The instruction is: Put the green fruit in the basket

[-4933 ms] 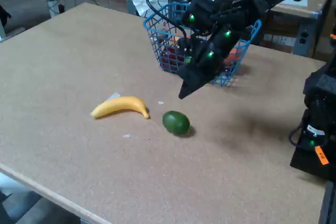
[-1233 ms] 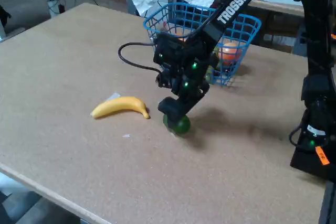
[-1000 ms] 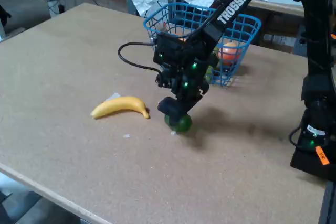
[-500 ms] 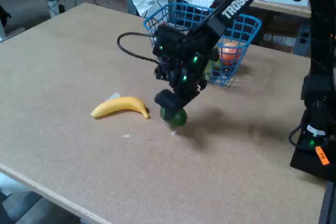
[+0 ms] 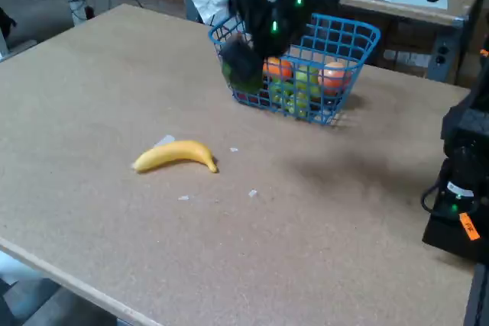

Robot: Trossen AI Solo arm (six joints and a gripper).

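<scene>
Arm and hand (image 5: 243, 62): motion-blurred in the fixed view, upper arm cut off by the top edge; the finger gap cannot be resolved, though the hand appears clamped on the green fruit (image 5: 242, 78), a dark smear raised clear of the worktop (image 5: 114, 82) and overlapping the basket's left front corner. Basket (image 5: 353, 75): blue wire, far side of the worktop, holding orange, red and yellow-green fruit partly screened by the mesh and the arm. Also present: banana (image 5: 176, 154) lying alone at centre-left, pale scraps near it, black equipment at the right edge.
</scene>
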